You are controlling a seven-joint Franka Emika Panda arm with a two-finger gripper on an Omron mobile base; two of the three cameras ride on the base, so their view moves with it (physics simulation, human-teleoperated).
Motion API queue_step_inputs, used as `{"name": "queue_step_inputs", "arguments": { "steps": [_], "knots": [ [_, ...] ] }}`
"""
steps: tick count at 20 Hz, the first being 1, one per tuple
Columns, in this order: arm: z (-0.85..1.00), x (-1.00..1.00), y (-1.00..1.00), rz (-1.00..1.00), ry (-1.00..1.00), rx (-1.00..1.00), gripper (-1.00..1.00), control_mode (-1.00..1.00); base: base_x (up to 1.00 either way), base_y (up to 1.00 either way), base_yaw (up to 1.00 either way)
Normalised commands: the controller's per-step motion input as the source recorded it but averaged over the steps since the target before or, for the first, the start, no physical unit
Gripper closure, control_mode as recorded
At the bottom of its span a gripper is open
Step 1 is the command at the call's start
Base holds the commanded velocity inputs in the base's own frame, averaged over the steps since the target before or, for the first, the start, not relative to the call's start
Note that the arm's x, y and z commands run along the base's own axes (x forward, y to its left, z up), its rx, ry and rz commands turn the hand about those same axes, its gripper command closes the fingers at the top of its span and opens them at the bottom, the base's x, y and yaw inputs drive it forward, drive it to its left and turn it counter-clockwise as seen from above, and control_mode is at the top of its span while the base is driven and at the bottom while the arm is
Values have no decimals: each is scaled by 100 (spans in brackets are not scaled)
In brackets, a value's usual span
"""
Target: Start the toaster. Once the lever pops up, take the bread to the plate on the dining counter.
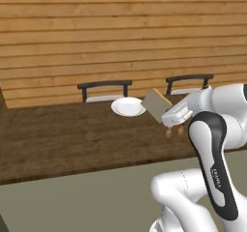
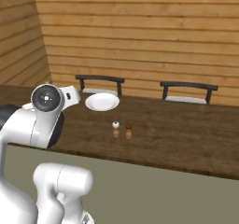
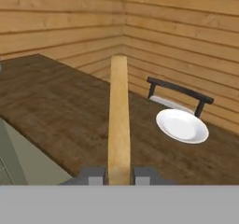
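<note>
My gripper (image 3: 119, 175) is shut on the bread (image 3: 119, 120), a tan slice seen edge-on between the two fingertips. From the left base view the bread (image 1: 156, 103) hangs tilted above the dining counter (image 1: 72, 134), just right of the white plate (image 1: 128, 106), with the gripper (image 1: 165, 114) at its lower right edge. The plate (image 3: 182, 125) lies empty ahead and to the right of the slice, near the counter's far edge. It also shows as the plate (image 2: 101, 101) in the right base view. The toaster and its lever are out of view.
Two small shakers (image 2: 122, 130) stand mid-counter, below my hand in the left base view. Two black-framed chairs (image 1: 104, 89) (image 1: 189, 82) back the counter against a plank wall. The counter's near edge (image 2: 140, 164) drops to a grey front panel.
</note>
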Motion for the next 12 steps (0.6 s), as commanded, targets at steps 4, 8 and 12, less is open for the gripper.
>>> {"name": "queue_step_inputs", "arguments": {
  "steps": [4,8,12],
  "knots": [
    [0,0,0,0,0,0,100,100,48,0,0],
    [0,0,0,0,0,0,100,100,43,0,0],
    [0,16,-2,0,0,0,100,-100,18,0,0]
  ]
}}
